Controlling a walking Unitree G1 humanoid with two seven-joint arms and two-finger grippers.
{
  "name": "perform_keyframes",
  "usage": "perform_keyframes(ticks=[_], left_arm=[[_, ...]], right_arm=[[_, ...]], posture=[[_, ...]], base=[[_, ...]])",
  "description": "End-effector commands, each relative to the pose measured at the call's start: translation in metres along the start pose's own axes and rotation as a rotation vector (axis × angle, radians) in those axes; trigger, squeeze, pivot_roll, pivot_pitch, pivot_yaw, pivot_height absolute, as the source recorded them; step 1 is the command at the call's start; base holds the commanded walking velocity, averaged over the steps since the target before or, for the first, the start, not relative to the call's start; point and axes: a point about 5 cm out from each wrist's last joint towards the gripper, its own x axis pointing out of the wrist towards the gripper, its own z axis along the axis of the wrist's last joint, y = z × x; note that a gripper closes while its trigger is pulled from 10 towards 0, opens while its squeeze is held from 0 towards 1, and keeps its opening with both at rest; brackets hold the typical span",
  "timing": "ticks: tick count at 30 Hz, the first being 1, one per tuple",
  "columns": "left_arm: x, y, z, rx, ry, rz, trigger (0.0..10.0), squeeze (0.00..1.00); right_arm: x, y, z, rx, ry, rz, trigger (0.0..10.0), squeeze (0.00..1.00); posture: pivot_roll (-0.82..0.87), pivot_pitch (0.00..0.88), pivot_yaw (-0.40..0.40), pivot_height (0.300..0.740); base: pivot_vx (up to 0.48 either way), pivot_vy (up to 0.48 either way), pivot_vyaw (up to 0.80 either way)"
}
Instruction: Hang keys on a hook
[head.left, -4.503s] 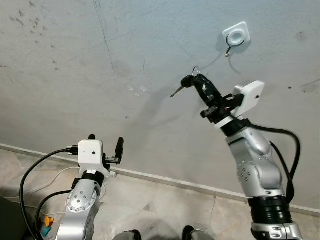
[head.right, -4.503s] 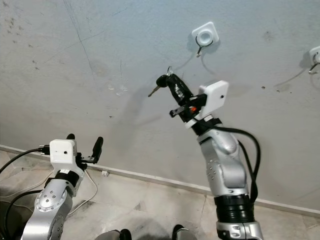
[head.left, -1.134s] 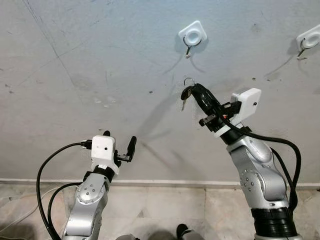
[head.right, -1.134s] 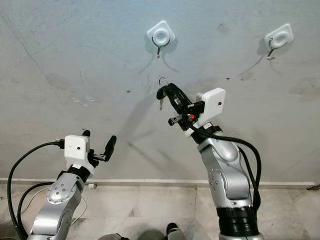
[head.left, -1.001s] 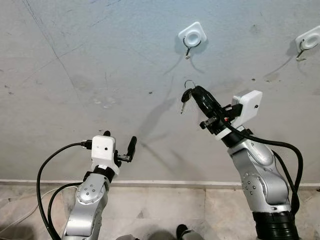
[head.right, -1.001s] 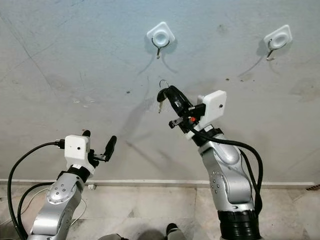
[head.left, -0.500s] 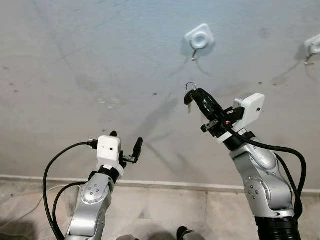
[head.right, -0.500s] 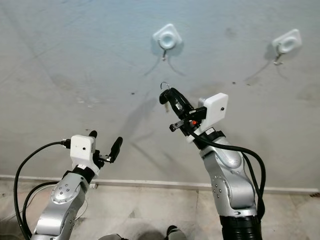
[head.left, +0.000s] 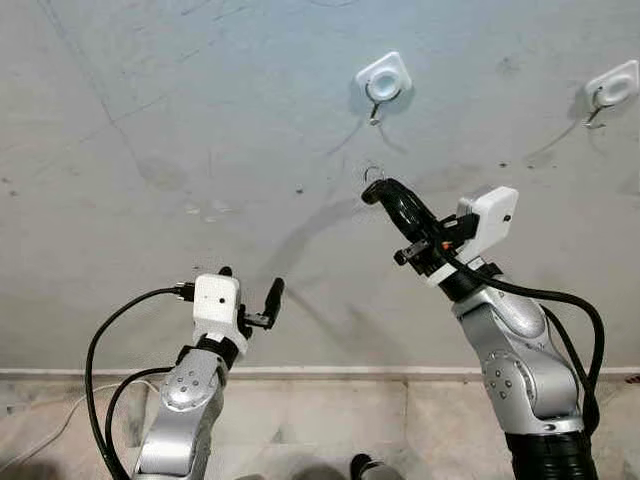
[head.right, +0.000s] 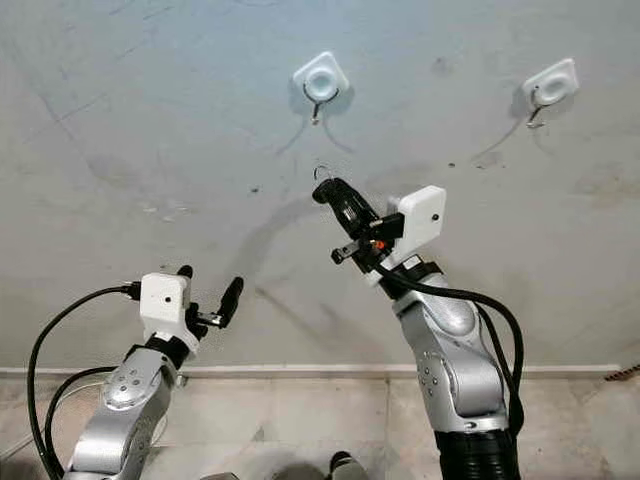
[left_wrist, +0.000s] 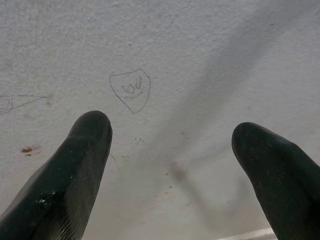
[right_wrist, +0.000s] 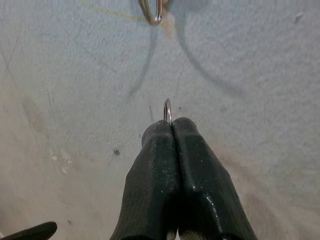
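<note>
A white wall plate with a metal hook (head.left: 381, 79) sits high on the grey wall. My right gripper (head.left: 374, 190) is raised just below it, shut on the keys. Just the silver key ring (right_wrist: 167, 109) pokes out past the fingertips, and the key's black head shows beside them. In the right wrist view the hook (right_wrist: 152, 12) hangs beyond the ring with a clear gap between them. My left gripper (head.left: 250, 288) is held low at the left, open and holding nothing, pointing at bare wall (left_wrist: 170, 75).
A second white plate with a hook (head.left: 611, 86) is mounted on the wall at the far right. A white baseboard (head.left: 330, 371) runs along the bottom of the wall above the tiled floor. A black cable (head.left: 105, 345) loops off my left arm.
Since the oldest frames the view has shifted and my right gripper now sits right under the hook. In the last second the dangling key's blade has swung out of sight.
</note>
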Motion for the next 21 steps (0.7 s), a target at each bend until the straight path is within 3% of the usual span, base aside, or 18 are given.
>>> perform_keyframes(ticks=[1,7,13,21], left_arm=[[-0.001,0.001,0.001,0.011,-0.009,0.007,10.0,0.00],[-0.001,0.001,0.002,0.016,-0.011,0.005,10.0,0.00],[-0.002,-0.001,0.002,0.009,-0.017,-0.012,10.0,0.00],[-0.001,-0.002,0.002,0.008,-0.017,-0.020,10.0,0.00]], right_arm=[[0.003,0.003,0.009,-0.008,-0.029,0.025,10.0,0.00],[0.005,0.006,0.013,-0.014,-0.032,0.066,10.0,0.00],[0.009,0.017,0.026,0.014,-0.095,0.156,10.0,0.00],[0.002,0.025,0.032,-0.026,-0.104,0.238,10.0,0.00]], posture=[[-0.03,0.170,0.032,0.740],[-0.03,0.171,0.035,0.740],[-0.03,0.173,0.036,0.740],[-0.04,0.170,0.037,0.740]], base=[[0.000,0.000,-0.79],[0.000,0.000,-0.79],[0.000,0.000,0.00],[0.000,0.000,0.00]])
